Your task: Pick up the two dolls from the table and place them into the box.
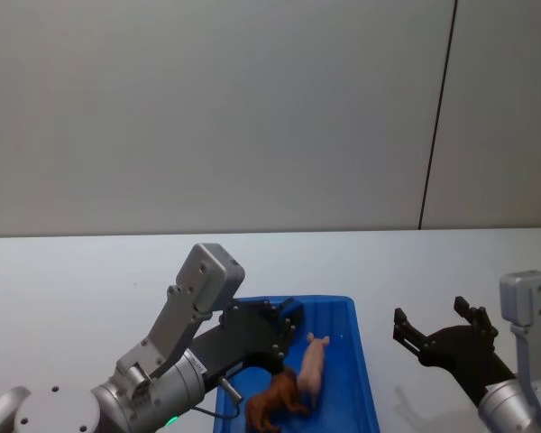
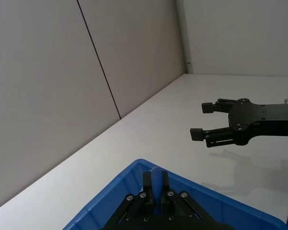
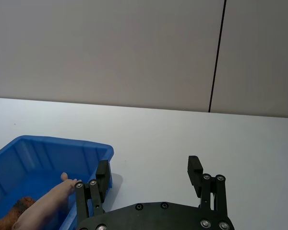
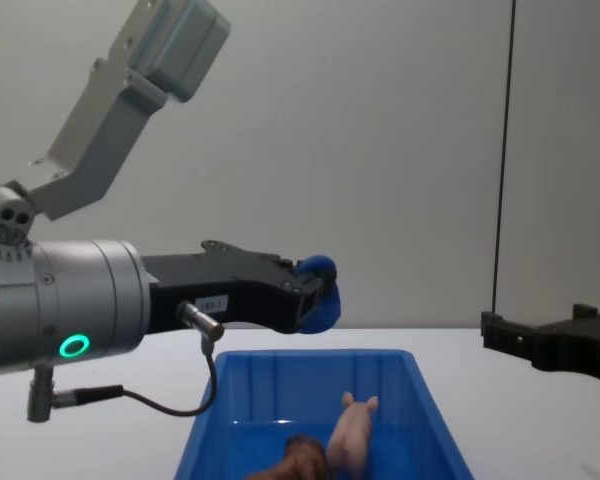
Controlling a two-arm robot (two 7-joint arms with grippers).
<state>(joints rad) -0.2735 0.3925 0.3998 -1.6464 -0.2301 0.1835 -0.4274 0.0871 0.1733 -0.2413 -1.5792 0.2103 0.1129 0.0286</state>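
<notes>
We see pig, lion inside blue box; left tool above box, clamped on small blue object; right tool beside box, fingers apart.

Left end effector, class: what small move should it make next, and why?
Probably open over the box: pig and lion lie inside it, and the left end effector hovers above, shut on a small blue object. The right end effector sits open beside it.
</notes>
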